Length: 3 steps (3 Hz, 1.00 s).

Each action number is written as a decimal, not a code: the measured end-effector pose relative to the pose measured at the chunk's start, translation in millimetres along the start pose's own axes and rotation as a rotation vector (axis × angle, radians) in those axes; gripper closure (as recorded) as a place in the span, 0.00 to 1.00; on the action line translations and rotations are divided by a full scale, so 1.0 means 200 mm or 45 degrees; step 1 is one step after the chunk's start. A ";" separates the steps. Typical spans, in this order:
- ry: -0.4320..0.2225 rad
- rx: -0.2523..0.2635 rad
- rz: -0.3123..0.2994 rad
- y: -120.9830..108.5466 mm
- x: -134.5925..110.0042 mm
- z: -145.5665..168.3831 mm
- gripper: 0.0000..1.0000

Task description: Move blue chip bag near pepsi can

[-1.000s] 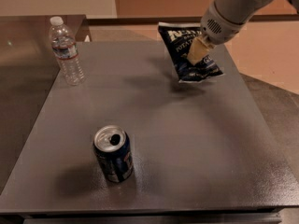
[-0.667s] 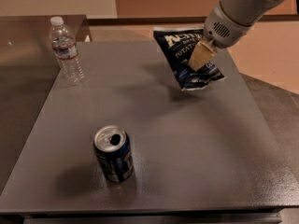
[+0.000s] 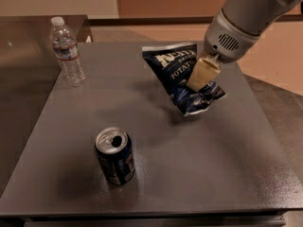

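Nearest, the short dark blue-black aluminium pepsi can [image 3: 115, 156] stands upright at the near left of the flat grey table [image 3: 203, 174], well apart from the crinkly navy foil blue chip bag [image 3: 171, 66], pinched tilted in the cream-fingered gripper [image 3: 200, 81] at far right, with a clear plastic water bottle [image 3: 68, 55] far left.

end effector [image 3: 196, 82] on chip bag [image 3: 171, 66], can [image 3: 115, 156] front-left

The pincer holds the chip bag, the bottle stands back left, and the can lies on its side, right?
Not quite: the pepsi can stands upright, open top up, as the camera view shows. The pincer does hold the blue chip bag, and the water bottle stands back left.
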<state>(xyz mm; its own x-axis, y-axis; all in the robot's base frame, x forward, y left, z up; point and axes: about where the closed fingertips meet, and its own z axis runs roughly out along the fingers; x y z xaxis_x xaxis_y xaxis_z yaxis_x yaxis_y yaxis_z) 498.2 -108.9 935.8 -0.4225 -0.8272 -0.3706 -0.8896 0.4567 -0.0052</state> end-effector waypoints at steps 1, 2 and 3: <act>0.055 -0.048 -0.031 0.16 0.04 -0.01 1.00; 0.097 -0.083 -0.051 0.30 0.04 -0.01 1.00; 0.141 -0.071 -0.064 0.42 0.01 0.00 1.00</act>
<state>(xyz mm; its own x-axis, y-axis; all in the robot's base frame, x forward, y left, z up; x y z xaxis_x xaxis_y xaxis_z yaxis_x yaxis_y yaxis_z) 422.8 -72.8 934.0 -0.3911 -0.8810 -0.2660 -0.9171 0.3975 0.0319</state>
